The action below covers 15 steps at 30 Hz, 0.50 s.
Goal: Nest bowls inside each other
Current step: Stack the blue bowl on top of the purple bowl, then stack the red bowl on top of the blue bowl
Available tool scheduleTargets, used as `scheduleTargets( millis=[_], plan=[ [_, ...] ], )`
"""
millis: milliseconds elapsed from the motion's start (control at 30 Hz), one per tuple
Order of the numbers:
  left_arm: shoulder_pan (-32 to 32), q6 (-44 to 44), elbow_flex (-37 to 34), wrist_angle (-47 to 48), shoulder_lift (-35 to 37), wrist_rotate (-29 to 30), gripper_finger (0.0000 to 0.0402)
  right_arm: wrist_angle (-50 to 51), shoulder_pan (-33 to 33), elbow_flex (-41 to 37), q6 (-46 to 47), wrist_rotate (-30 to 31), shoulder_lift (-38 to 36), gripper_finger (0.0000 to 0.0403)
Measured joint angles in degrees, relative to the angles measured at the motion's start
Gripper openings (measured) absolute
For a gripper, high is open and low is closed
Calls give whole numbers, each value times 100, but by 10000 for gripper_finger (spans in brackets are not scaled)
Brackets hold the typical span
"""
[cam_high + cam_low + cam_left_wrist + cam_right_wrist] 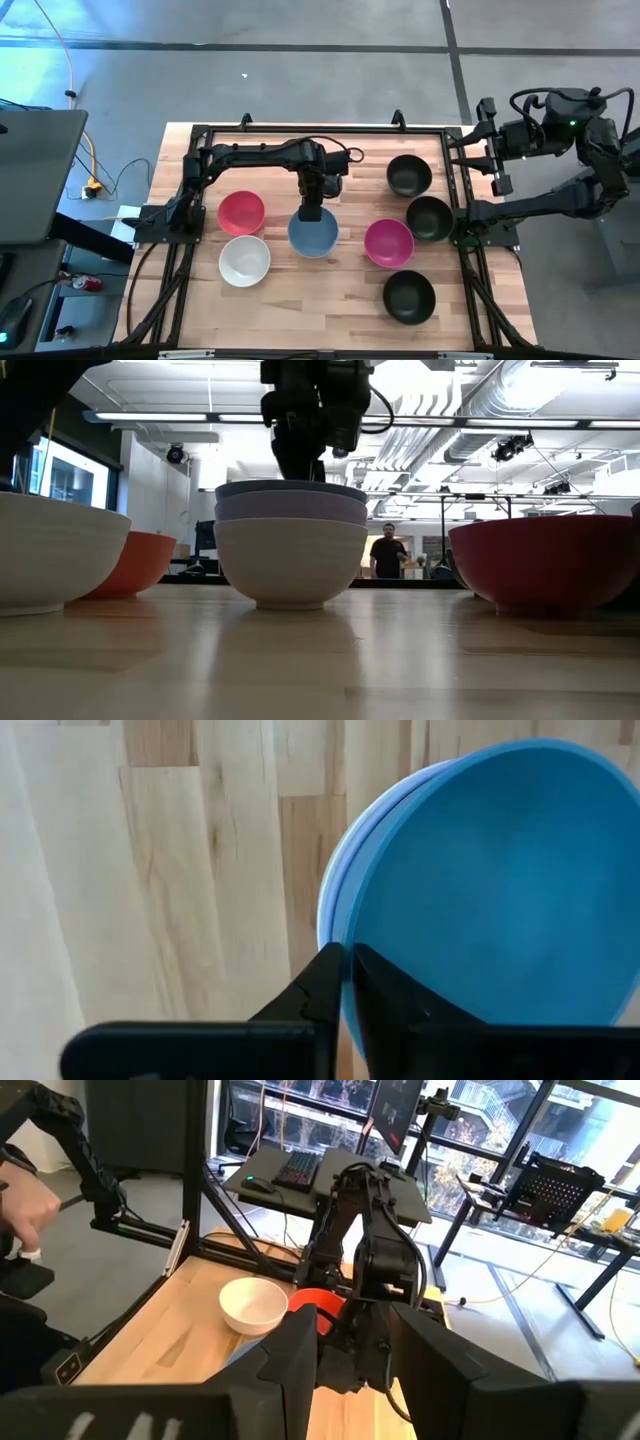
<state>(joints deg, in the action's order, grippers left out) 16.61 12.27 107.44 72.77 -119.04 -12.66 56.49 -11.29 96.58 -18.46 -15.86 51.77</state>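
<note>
Wooden counter carried the bowls; our left gripper pinched the blue bowl atop a stack, magenta bowl beside it; next we judged release; right gripper waited, parted.

Three black bowls, one red-pink, one white, one magenta; blue-topped stack, seemingly three.

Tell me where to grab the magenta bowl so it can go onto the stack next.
Take the magenta bowl by its rim, coming straight down from above with one finger inside and one outside. It sits upright and open, touching the black bowl beside it. The left gripper grips the blue bowl's rim likewise.
</note>
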Motion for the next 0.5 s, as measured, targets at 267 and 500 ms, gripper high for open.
scheduleTargets(
  millis=[267,500],
  plan=[
    [-14,325,2,-220,128,-479,108,24,0,4,22,0,26,121],
    [28,412,319,41,293,-444,173,99,0,4,44,2,48,121]
  ],
)
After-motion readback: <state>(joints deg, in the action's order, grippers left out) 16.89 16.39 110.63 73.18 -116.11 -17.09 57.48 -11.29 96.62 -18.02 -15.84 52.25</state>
